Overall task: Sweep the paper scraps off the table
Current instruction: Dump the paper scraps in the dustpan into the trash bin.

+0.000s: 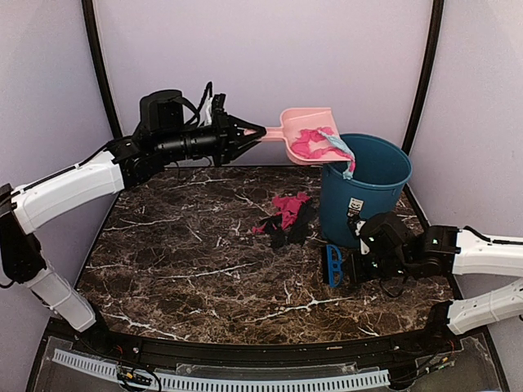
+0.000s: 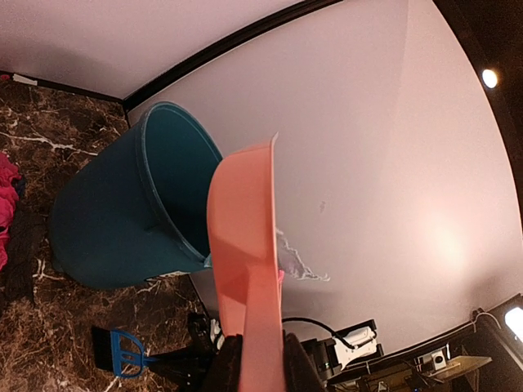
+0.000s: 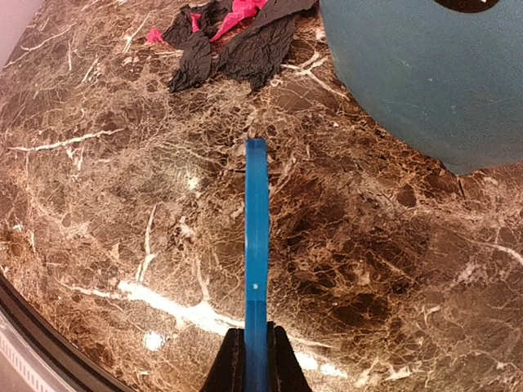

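My left gripper (image 1: pixel 249 131) is shut on the handle of the pale-pink dustpan (image 1: pixel 310 135), held high and tipped at the rim of the teal bin (image 1: pixel 364 189). Magenta and light blue paper scraps (image 1: pixel 315 143) lie in the pan, one strip hanging over the bin's edge. More magenta and black scraps (image 1: pixel 288 217) lie on the marble table (image 1: pixel 188 261) left of the bin, also in the right wrist view (image 3: pixel 229 37). My right gripper (image 1: pixel 353 268) is shut on the blue hand brush (image 1: pixel 333 265), held edge-on (image 3: pixel 257 245) just above the table by the bin's base. The left wrist view shows the pan (image 2: pixel 245 253) beside the bin (image 2: pixel 122 220).
The bin stands at the right rear of the table, close to the right arm. Pale walls with black frame bars close the back and sides. The table's black rim (image 1: pixel 245 347) runs along the front.
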